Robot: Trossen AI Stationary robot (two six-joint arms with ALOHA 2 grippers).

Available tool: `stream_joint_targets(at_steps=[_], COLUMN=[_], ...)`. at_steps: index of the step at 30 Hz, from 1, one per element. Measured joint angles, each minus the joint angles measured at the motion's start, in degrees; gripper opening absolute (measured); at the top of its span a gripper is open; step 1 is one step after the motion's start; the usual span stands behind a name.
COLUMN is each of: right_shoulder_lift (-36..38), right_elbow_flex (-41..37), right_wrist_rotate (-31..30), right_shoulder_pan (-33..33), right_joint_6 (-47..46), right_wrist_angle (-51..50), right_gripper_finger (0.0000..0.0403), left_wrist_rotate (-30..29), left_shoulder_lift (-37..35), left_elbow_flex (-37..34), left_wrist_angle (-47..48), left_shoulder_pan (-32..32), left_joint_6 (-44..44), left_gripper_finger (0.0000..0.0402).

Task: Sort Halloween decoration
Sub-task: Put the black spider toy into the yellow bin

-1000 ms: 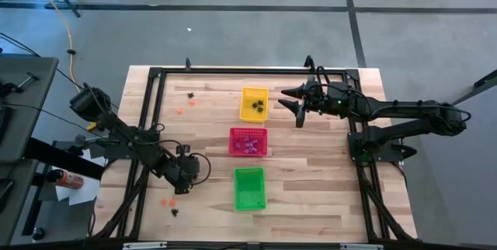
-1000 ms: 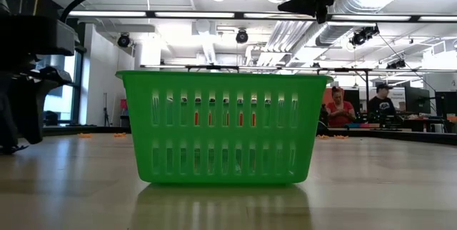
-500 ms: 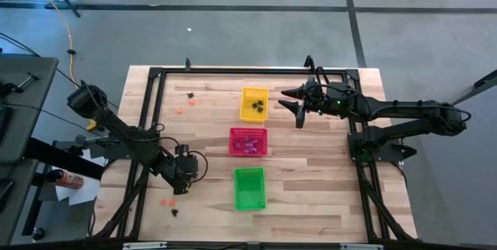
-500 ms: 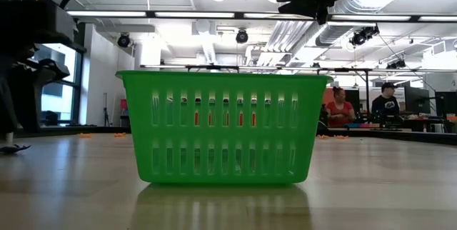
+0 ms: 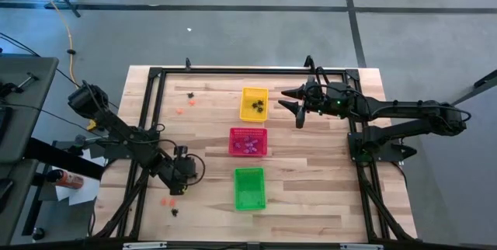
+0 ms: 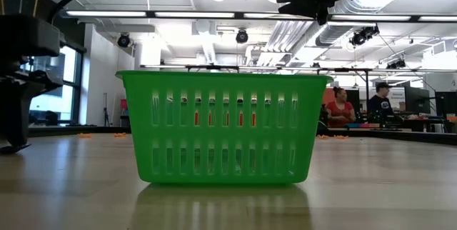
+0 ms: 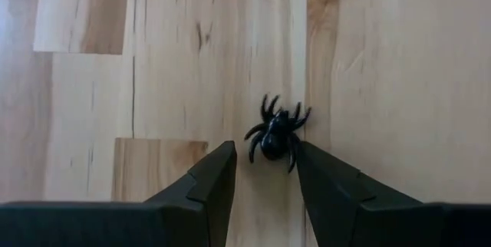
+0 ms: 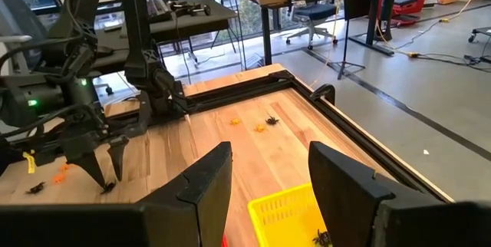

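My left gripper [image 7: 263, 172] is low over the light wooden table [image 5: 311, 196], out from the green rectangular mesh basket [image 5: 249, 188] — fingers apart, the small black plastic spider [image 7: 276, 131] on the wood just ahead of the tips, touching one finger's inner edge, not clamped. My right gripper [image 5: 289, 102] hovers just beside the yellow rectangular mesh basket [image 5: 254, 104], well beyond the green one — fingers apart, empty.

A small black plastic spider [image 7: 276, 133] lies flat on the pale wooden tabletop, legs splayed. More tiny black and orange trinkets [image 5: 185, 102] lie loose toward the table's eleven o'clock; purple-pink ones [image 5: 248, 145] sit at centre, black ones [image 5: 258, 108] toward twelve
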State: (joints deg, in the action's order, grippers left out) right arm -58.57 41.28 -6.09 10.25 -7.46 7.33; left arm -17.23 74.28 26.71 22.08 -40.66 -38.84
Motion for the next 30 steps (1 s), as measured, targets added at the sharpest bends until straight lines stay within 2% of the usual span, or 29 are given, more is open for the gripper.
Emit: stream_joint_targets(at_steps=[10,24,30], right_shoulder_lift=[0.0,0.0,0.0], right_elbow_flex=[0.0,0.0,0.0], right_wrist_rotate=[0.0,-0.02,-0.02], right_shoulder_pan=[0.01,0.01,-0.01], right_joint_6=[-0.02,-1.27,-1.6], right_wrist_angle=[0.0,-0.74,-0.73], right_gripper_finger=[0.0169,0.0169,0.0169], left_wrist_rotate=[-0.68,-2.3,-2.9], left_shoulder_lift=[-0.33,-0.13,-0.07], left_elbow_flex=[-3.36,-3.86,-3.9], left_wrist_angle=[-3.17,-5.31,-5.57], left_shoulder_pan=[-0.02,-0.04,-0.02], left_joint_6=[-2.59,-3.05,-3.07], left_gripper_finger=[0.0129,0.0128,0.0097])
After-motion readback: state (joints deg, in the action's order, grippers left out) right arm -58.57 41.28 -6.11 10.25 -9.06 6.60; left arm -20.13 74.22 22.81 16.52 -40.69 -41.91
